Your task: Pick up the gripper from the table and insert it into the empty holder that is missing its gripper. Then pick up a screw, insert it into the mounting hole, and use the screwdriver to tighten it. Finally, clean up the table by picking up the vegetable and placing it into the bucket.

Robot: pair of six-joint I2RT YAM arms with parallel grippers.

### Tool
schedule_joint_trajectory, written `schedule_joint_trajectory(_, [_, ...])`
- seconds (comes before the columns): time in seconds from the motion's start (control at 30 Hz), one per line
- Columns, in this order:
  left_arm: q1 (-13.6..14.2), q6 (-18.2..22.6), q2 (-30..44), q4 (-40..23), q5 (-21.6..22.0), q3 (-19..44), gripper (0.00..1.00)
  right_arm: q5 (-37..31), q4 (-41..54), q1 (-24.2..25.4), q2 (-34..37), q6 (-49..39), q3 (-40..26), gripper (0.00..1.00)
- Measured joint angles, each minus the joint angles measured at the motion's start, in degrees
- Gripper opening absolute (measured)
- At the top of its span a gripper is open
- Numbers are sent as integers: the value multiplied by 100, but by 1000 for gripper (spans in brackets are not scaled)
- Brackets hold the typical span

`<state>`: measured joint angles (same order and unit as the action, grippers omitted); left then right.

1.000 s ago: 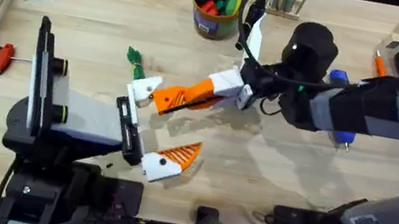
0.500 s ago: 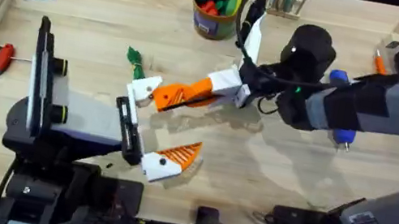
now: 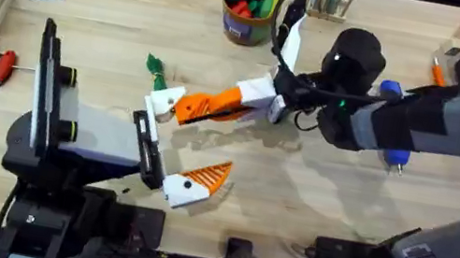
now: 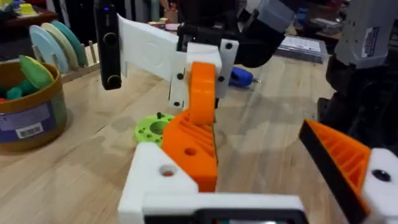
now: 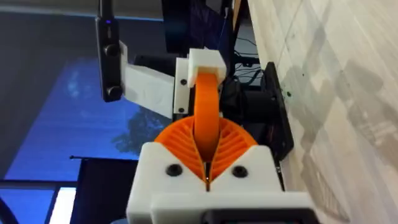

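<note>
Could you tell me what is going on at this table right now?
The right gripper, shut on the orange gripper, is pressing it into the white holder on the left arm's end. The left gripper is open. The green vegetable lies on the table, not yet in the bucket.

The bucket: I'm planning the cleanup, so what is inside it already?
Inside the bucket lie red, green and yellow toy foods, heaped up to the rim. Whatever sits beneath them is covered. The vegetable is not yet in; it lies on the table.
</note>
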<state>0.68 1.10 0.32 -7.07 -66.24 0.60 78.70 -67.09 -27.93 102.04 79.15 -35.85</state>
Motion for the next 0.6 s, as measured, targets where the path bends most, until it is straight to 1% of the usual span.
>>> schedule_joint_trajectory(0.37, [-63, 35, 0, 26, 225, 0, 985, -43, -13, -91, 215, -3, -279, 8])
schedule_joint_trajectory(0.6, [-63, 42, -2, 39, 289, 0, 985, 74, -7, -132, 245, -381, -339, 8])
